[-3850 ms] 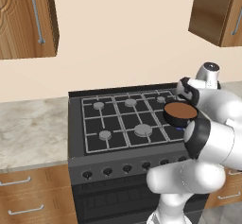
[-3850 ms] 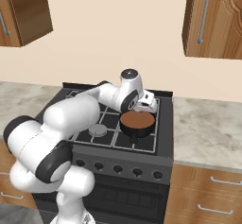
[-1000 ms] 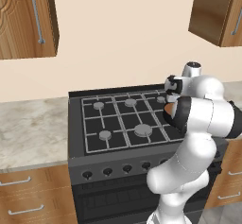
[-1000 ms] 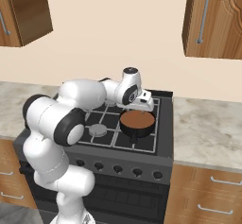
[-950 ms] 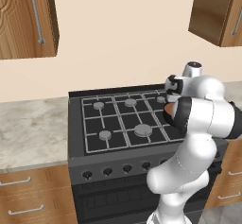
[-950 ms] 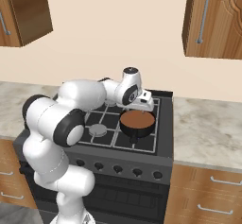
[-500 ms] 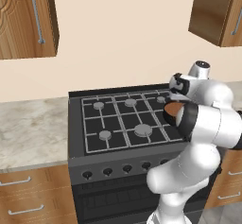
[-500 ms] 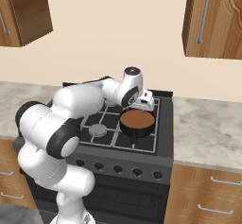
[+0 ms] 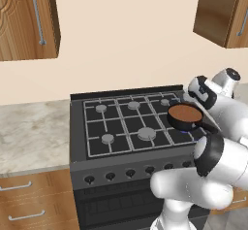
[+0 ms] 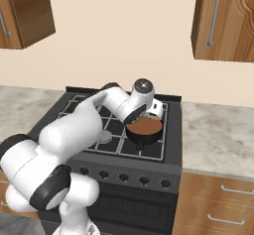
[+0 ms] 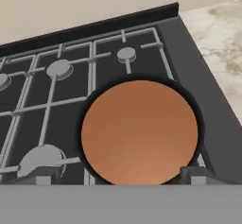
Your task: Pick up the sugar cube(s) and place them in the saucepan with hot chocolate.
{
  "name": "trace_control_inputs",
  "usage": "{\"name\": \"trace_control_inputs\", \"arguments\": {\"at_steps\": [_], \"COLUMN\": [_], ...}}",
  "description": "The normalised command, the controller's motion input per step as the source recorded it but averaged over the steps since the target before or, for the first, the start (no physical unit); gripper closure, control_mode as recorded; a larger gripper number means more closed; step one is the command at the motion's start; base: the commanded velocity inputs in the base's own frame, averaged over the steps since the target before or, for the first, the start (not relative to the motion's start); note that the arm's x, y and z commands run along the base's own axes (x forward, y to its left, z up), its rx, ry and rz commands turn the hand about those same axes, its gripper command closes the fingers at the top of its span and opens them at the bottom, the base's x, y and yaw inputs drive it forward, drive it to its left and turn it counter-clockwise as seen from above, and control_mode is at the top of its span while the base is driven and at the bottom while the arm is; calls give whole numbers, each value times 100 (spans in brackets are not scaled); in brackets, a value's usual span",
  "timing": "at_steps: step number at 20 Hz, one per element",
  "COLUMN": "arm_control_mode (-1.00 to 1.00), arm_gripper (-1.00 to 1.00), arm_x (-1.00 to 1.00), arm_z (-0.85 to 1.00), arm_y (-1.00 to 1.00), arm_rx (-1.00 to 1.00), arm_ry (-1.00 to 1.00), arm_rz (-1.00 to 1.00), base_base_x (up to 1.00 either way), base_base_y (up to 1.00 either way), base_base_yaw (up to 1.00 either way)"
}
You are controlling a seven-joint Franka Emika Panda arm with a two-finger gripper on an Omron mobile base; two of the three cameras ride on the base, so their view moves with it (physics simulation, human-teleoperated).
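The saucepan with hot chocolate is a small round dark pan with a black rim, holding smooth orange-brown liquid. It stands on the front right burner of the stove. My gripper hangs just above the pan's near rim and looks down into it. It is open, its two dark fingertips stand wide apart, and nothing is between them. In the base views the gripper sits at the pan's back edge.
A black gas stove has grey burner caps and grates, with knobs along its front. Marble counters flank it. Wooden wall cabinets and a range hood hang above.
The arm's elbow and forearm have swung round and dropped lower. The hand has stayed over the saucepan's back edge, and the pan has not moved.
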Motion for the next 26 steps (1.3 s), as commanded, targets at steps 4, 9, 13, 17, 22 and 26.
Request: {"name": "trace_control_inputs", "arguments": {"at_steps": [4,9,13,17,22,26], "arm_control_mode": [-100,-100,-100,-100,-100,-100], "arm_gripper": [-100,-100,-100,-100,-100,-100], "arm_x": [-67,-47,-53,-59,-48,-45], "arm_z": [25,22,28,41,38,41], "arm_y": [62,84,65,67,73,49], "arm_rx": [1,0,0,0,0,0], "arm_ry": [-12,-14,-17,-21,-22,-22], "arm_rz": [9,11,8,8,6,8], "base_base_x": [0,0,0,0,0,0], "base_base_y": [0,0,0,0,0,0], "base_base_yaw": [0,0,0,0,0,0]}}
